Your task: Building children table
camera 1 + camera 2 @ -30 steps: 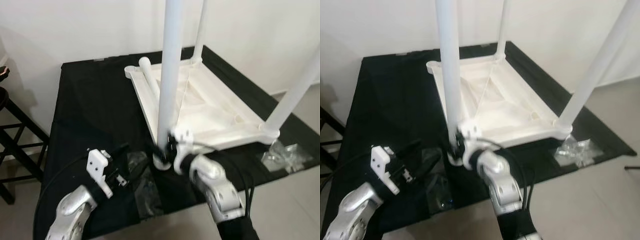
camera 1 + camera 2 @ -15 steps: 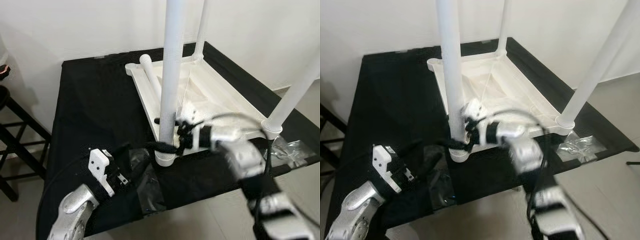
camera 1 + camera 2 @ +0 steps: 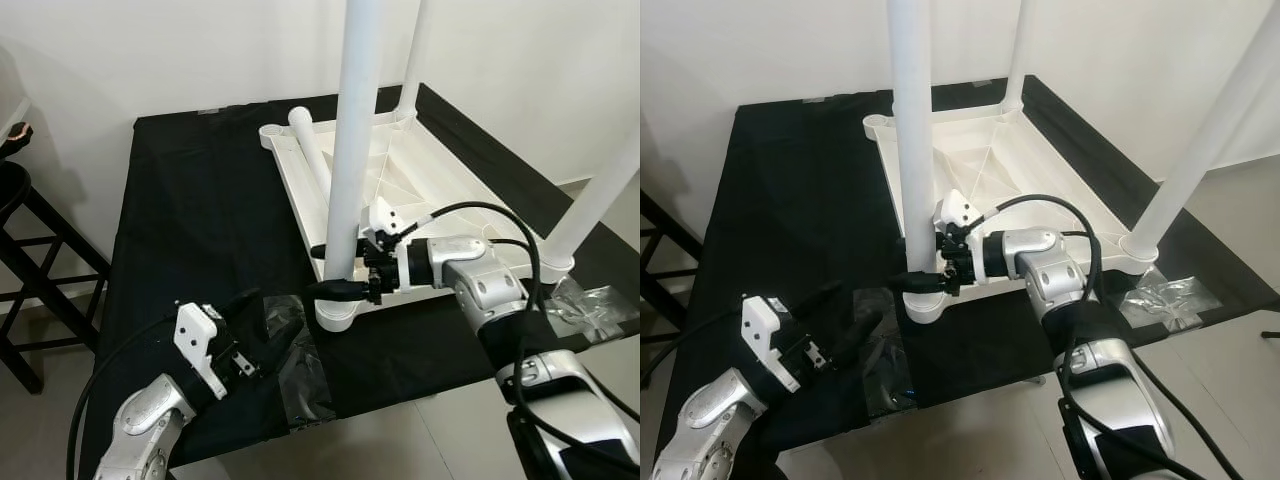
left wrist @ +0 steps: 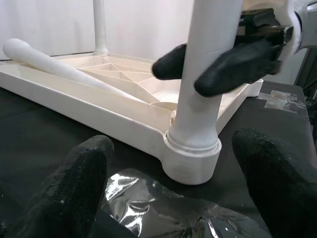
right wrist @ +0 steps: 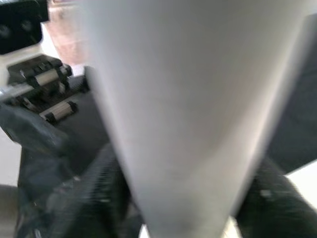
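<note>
The right gripper is pinching the near white leg of the upturned tabletop, jaws closed around it. The left gripper, at seven o'clock, is hovering with jaws spread over a plastic bag on the black desk. No writing is readable.

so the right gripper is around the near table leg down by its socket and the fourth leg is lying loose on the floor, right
Not quite. The right gripper is around the near table leg by its socket, but the fourth leg lies loose on the upturned tabletop, not on the floor. The left eye view shows it.
</note>
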You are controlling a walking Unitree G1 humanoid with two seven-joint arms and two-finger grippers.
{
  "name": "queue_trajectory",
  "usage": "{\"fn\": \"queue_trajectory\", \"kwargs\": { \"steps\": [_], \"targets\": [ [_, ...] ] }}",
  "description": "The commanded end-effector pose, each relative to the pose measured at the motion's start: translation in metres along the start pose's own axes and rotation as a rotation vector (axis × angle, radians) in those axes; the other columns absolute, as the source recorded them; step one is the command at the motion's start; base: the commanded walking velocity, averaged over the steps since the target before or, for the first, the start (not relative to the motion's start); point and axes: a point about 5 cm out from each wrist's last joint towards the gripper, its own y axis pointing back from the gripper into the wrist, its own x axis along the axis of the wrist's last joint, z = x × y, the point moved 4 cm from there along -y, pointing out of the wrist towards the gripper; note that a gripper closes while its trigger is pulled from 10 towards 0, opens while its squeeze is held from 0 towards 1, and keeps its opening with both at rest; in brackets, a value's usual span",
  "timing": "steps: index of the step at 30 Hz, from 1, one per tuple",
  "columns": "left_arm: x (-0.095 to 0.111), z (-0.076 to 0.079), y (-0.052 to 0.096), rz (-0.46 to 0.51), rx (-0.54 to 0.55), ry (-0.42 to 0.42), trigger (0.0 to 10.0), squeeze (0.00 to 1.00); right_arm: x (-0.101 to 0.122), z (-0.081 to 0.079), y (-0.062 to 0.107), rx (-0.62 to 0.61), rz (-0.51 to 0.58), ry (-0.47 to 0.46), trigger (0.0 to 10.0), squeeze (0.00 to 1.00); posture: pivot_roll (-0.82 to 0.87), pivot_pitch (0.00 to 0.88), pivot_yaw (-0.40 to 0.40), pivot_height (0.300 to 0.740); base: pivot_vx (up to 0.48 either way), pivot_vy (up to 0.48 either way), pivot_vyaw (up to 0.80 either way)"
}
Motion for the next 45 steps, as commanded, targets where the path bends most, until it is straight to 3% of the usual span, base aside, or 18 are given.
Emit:
{"fn": "queue_trajectory", "kwargs": {
  "steps": [1,10,12,13,14,15,17,18,21,26,27,30,31,32,39,40,41,45],
  "targets": [
    [0.002,0.001,0.003,0.001,-0.01,-0.008,10.0,0.0,-0.008,-0.002,0.001,0.007,-0.013,-0.017,0.0,0.0,-0.01,0.139,-0.013,0.74,0.0,0.0,0.0],
    [0.003,0.005,0.005,0.013,-0.038,0.027,10.0,0.0,-0.031,0.0,0.015,-0.078,-0.029,-0.046,0.0,0.0,-0.02,0.148,-0.007,0.74,0.0,0.0,0.0],
    [0.005,0.007,0.006,0.018,-0.051,0.064,10.0,0.0,-0.039,0.006,0.02,-0.266,-0.048,-0.061,0.0,0.0,-0.04,0.156,-0.011,0.74,0.0,0.0,0.0],
    [0.005,0.006,0.007,0.023,-0.05,0.076,10.0,0.0,-0.053,0.014,0.019,-0.488,-0.09,-0.165,0.0,0.0,-0.05,0.159,-0.015,0.74,0.0,0.0,0.0],
    [0.005,0.006,0.007,0.023,-0.05,0.076,10.0,0.0,-0.053,0.014,0.019,-0.488,-0.09,-0.165,0.0,0.0,-0.05,0.159,-0.015,0.74,0.0,0.0,0.0],
    [0.006,0.005,0.007,0.027,-0.046,0.082,10.0,0.0,-0.072,0.001,0.009,-0.698,-0.123,-0.263,0.0,0.0,-0.05,0.161,-0.012,0.74,0.0,0.0,0.0],
    [0.007,0.004,0.007,0.028,-0.044,0.083,10.0,0.0,-0.085,-0.023,-0.002,-0.799,-0.153,-0.348,0.0,0.0,-0.05,0.167,-0.002,0.74,0.0,0.0,0.0],
    [0.007,0.004,0.007,0.028,-0.044,0.083,10.0,0.0,-0.085,-0.023,-0.002,-0.799,-0.153,-0.348,0.0,0.0,-0.05,0.167,-0.002,0.74,0.0,0.0,0.0],
    [0.007,0.002,0.006,0.025,-0.048,0.081,10.0,0.0,-0.08,-0.044,-0.013,-0.864,-0.196,-0.26,0.0,0.0,-0.06,0.159,0.01,0.74,0.0,0.0,0.0],
    [0.006,0.003,0.004,0.016,-0.072,0.087,10.0,0.0,-0.073,-0.028,-0.008,-0.901,-0.174,-0.27,0.0,0.0,-0.06,0.147,0.006,0.74,0.0,0.0,0.0],
    [0.005,0.002,0.004,0.013,-0.076,0.088,10.0,0.0,-0.072,-0.025,-0.009,-0.896,-0.17,-0.287,10.0,0.0,-0.06,0.146,0.008,0.74,0.0,0.0,0.0],
    [0.006,0.001,0.004,0.016,-0.068,0.089,10.0,0.0,-0.068,-0.026,-0.016,-0.845,-0.15,-0.31,10.0,0.0,-0.06,0.143,0.011,0.74,0.0,0.0,0.0],
    [0.006,0.001,0.004,0.017,-0.064,0.092,10.0,0.0,-0.064,-0.027,-0.016,-0.836,-0.139,-0.311,10.0,0.82,-0.06,0.141,0.008,0.74,0.0,0.0,0.0],
    [0.006,0.001,0.003,0.018,-0.062,0.094,10.0,0.0,-0.056,-0.024,-0.016,-0.815,-0.097,-0.314,10.0,1.0,-0.06,0.14,0.007,0.74,0.0,0.0,0.0],
    [0.005,0.003,0.002,0.015,-0.07,0.096,10.0,0.0,-0.012,-0.016,-0.018,-0.684,0.04,-0.171,10.0,1.0,-0.06,0.138,0.004,0.74,0.0,0.0,0.0],
    [0.005,0.004,0.001,0.016,-0.074,0.097,10.0,0.0,0.003,-0.019,-0.026,-0.545,0.076,-0.075,10.0,0.17,-0.07,0.132,-0.012,0.74,0.0,0.0,0.0],
    [0.005,0.004,0.0,0.018,-0.072,0.097,10.0,0.0,0.004,-0.02,-0.03,-0.461,0.078,-0.039,10.0,0.0,-0.07,0.132,-0.014,0.74,0.0,0.0,0.0],
    [0.004,0.004,0.0,0.02,-0.071,0.098,10.0,0.0,0.005,-0.021,-0.032,-0.404,0.076,-0.016,10.0,0.0,-0.07,0.132,-0.014,0.74,0.0,0.0,0.0]
  ]
}}
